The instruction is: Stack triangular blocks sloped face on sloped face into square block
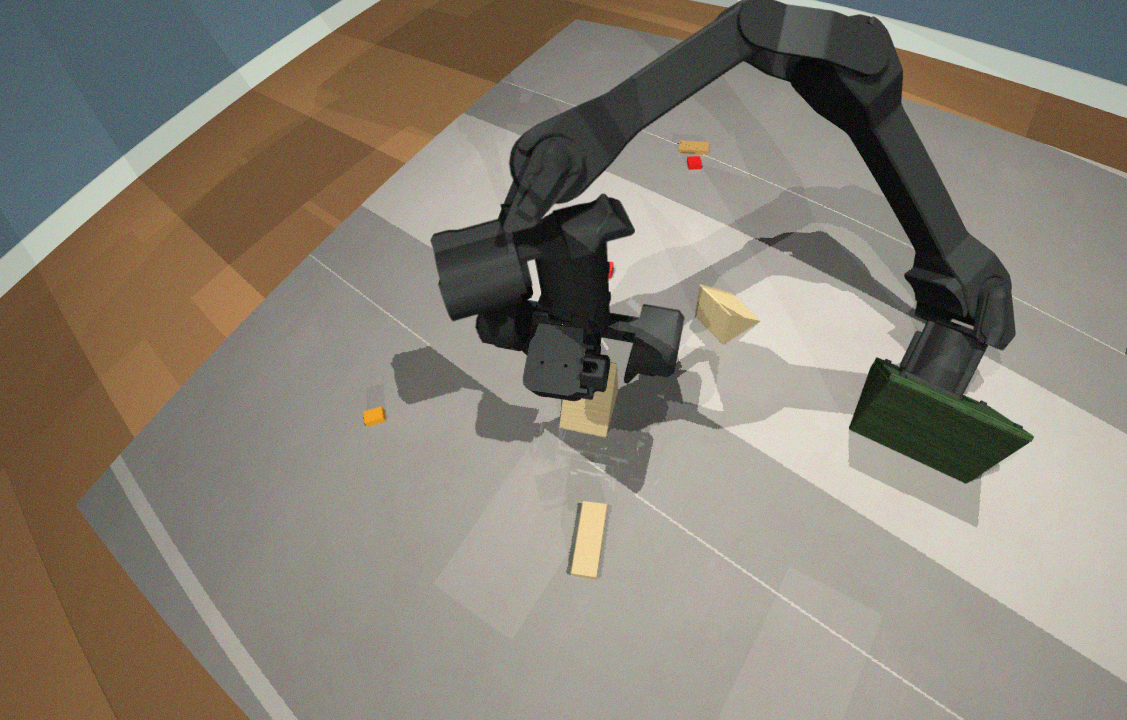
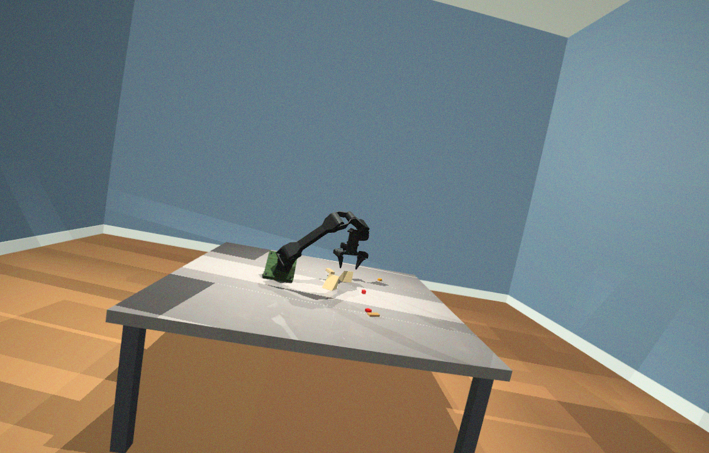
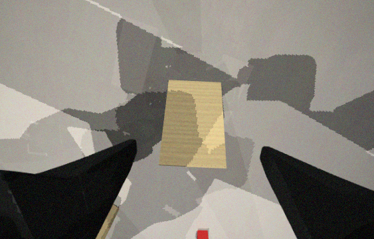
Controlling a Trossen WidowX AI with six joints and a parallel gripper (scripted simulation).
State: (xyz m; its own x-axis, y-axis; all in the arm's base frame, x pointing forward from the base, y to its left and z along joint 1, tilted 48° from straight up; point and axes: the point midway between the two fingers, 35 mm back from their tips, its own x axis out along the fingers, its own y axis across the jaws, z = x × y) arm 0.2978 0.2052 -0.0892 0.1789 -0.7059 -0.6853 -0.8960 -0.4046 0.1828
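Observation:
My gripper (image 2: pixel 348 268) (image 3: pixel 198 149) is open and empty, with its fingertips above and to either side of one pale wooden triangular block (image 1: pixel 588 413) (image 2: pixel 348 276) (image 3: pixel 193 124). That block rests on the table, and a gap shows between it and each finger in the wrist view. In the top view the hand hides part of it. The other triangular block (image 1: pixel 725 313) (image 2: pixel 331 282) stands apart on the table, nearer the arm's base. Only a sliver of it (image 3: pixel 107 222) shows beside the left finger in the wrist view. The blocks do not touch.
A pale flat plank (image 1: pixel 588 540) (image 2: pixel 329 271) lies beyond the gripped-side block. An orange piece (image 1: pixel 374 416) (image 2: pixel 379 279) lies near the table edge. A red piece (image 1: pixel 612 269) (image 2: pixel 363 291) (image 3: pixel 202 234) lies behind the hand. Another red piece (image 1: pixel 694 162) (image 2: pixel 368 310) lies beside a small tan plank (image 1: pixel 693 146) (image 2: pixel 374 314).

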